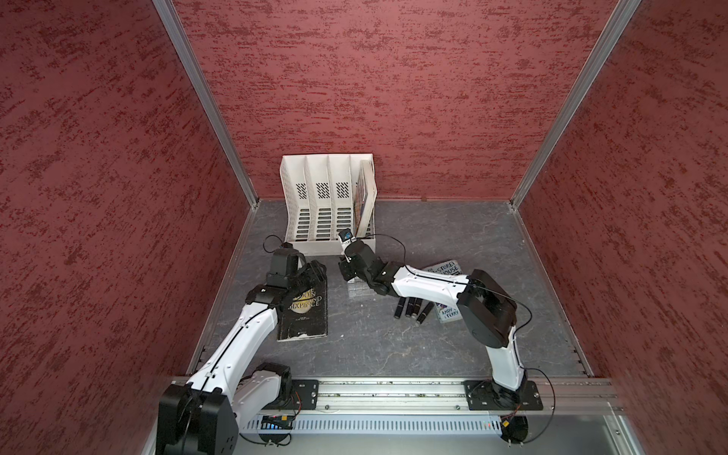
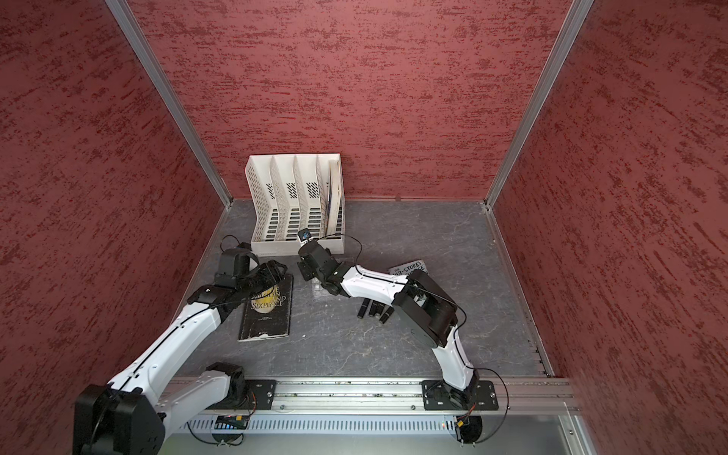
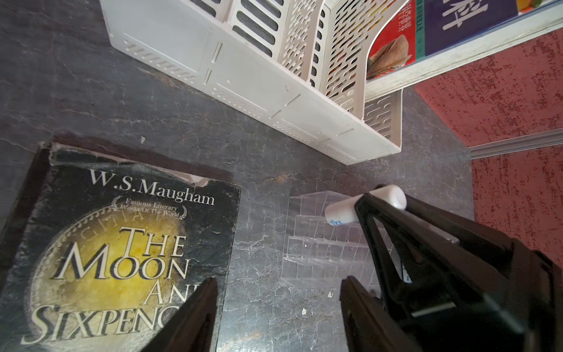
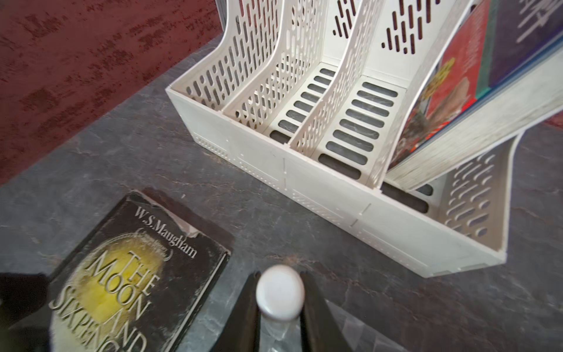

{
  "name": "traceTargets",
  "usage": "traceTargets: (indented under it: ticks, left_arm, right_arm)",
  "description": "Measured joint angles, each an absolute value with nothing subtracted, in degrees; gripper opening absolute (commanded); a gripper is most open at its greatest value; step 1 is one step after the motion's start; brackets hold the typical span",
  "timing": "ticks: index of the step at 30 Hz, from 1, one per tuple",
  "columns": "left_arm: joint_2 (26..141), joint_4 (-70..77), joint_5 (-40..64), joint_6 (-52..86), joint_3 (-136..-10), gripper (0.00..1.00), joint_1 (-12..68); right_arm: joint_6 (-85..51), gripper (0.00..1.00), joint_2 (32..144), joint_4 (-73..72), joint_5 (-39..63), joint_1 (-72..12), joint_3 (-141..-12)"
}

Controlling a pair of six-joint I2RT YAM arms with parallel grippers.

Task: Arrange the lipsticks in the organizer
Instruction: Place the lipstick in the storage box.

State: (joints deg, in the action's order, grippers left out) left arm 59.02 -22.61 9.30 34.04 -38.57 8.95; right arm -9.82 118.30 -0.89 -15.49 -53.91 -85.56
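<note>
Clear stepped acrylic organizer [image 3: 316, 243] looks glossy, white cylindrical lipstick tube [image 3: 341, 213] is smooth plastic, dark grey bench [image 1: 374, 346] matt, stone-like.

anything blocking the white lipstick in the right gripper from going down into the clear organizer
Nothing visible does. The right gripper holds the white lipstick above the organizer, whose cells beneath look empty. The open left gripper sits aside by the book, out of the path.

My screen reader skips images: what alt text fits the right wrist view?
The right hand grips a white lipstick seen end-on; past it lie a black book and a white file rack on a grey table.
</note>
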Motion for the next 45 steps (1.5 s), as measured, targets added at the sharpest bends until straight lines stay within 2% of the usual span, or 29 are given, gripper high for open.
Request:
traceTargets:
  ticks: [11,45]
  left_arm:
    - [59.0,-20.4,10.5,35.4,-36.5,0.67,9.0]
    - [59.3,-18.8,10.5,35.8,-35.6,0.66,10.7]
  right_arm:
    - [-6.6,0.11,119.6,-6.4,-20.6,-53.9,-86.0]
    - [-10.5,0.08,117.0,-18.5,-21.5,-53.9,-75.3]
